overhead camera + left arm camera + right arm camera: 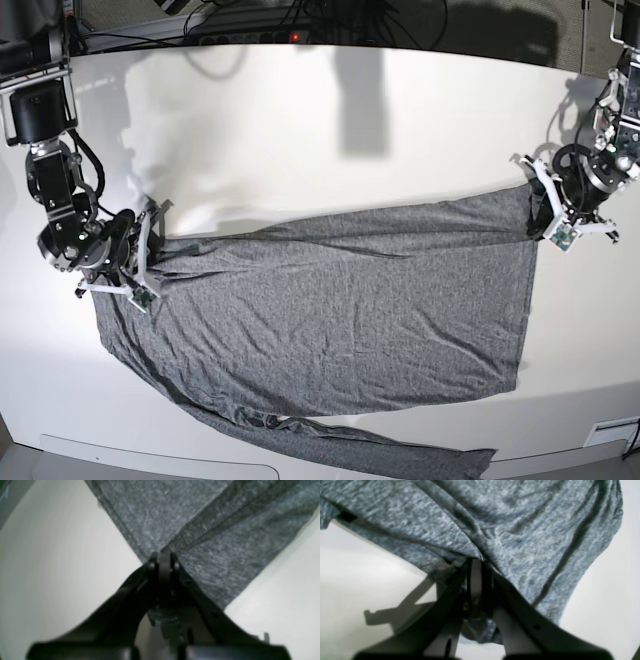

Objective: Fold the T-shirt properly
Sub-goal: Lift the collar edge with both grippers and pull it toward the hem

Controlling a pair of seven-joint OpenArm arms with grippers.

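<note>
The dark-grey heathered T-shirt (340,320) lies spread across the white table (330,130), pulled taut along its far edge between both grippers. One long sleeve (380,455) trails along the table's front edge. My left gripper (537,208) is at the right of the base view, shut on the shirt's far right corner. In the left wrist view its fingertips (163,555) pinch the cloth (200,530). My right gripper (150,250) is at the left, shut on the shirt's far left edge. The right wrist view shows it (476,561) clamped on bunched cloth (520,530).
Cables and a power strip (250,30) run behind the table's back edge. The arm bases stand at the table's far left (40,110) and far right (620,110). The table's front edge (150,462) runs just below the trailing sleeve.
</note>
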